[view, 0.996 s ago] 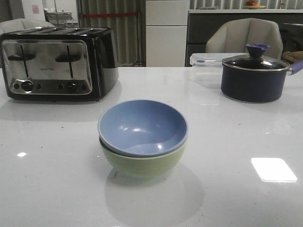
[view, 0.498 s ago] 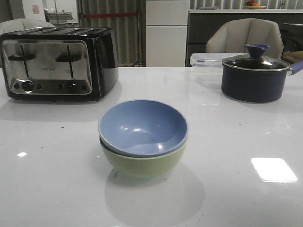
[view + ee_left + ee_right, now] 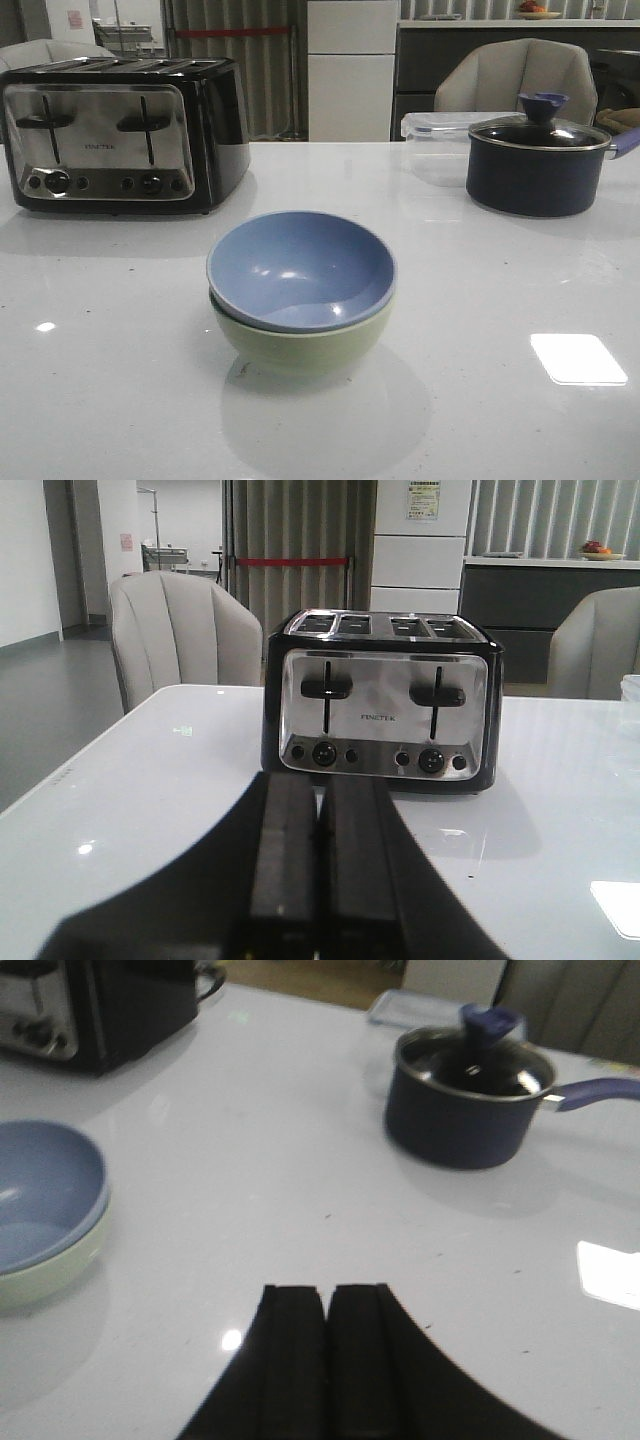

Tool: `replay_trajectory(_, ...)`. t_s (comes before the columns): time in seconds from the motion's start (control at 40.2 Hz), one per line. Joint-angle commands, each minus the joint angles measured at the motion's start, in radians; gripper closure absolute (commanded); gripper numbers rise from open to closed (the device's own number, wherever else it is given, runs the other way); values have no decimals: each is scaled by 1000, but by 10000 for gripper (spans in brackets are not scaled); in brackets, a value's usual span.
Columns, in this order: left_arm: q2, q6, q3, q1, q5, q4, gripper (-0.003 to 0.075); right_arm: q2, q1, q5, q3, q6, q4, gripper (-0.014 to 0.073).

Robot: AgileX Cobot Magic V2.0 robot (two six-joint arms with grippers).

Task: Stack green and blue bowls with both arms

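Note:
The grey-blue bowl [image 3: 300, 268] sits nested inside the pale green bowl [image 3: 305, 348] at the middle of the white table. The stack also shows in the right wrist view, the blue bowl [image 3: 40, 1195] in the green bowl [image 3: 55, 1265]. No arm shows in the front view. My left gripper [image 3: 318, 785] is shut and empty, pointing at the toaster, with no bowl in its view. My right gripper [image 3: 326, 1292] is shut and empty over bare table, well apart from the bowls.
A black and steel toaster [image 3: 110, 135] stands at the back left, also in the left wrist view [image 3: 385, 700]. A dark lidded pot [image 3: 538, 160] with a blue handle stands at the back right, a clear plastic box [image 3: 435, 135] behind it. Chairs stand beyond the table.

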Motion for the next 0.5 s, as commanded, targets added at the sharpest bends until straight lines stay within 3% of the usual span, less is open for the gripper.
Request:
replay_trajectory(0.0, -17, 0, 5, -6, -88, -8, 622, -99, -64, -199, 70, -9, 7, 558)
replay_trajectory(0.224, -17, 0, 5, -6, -88, -8, 622, -194, -105, -340, 221, -9, 7, 558)
replay_trajectory(0.473, -17, 0, 5, -6, -88, -8, 622, -203, -105, -335, 222, -9, 7, 558)
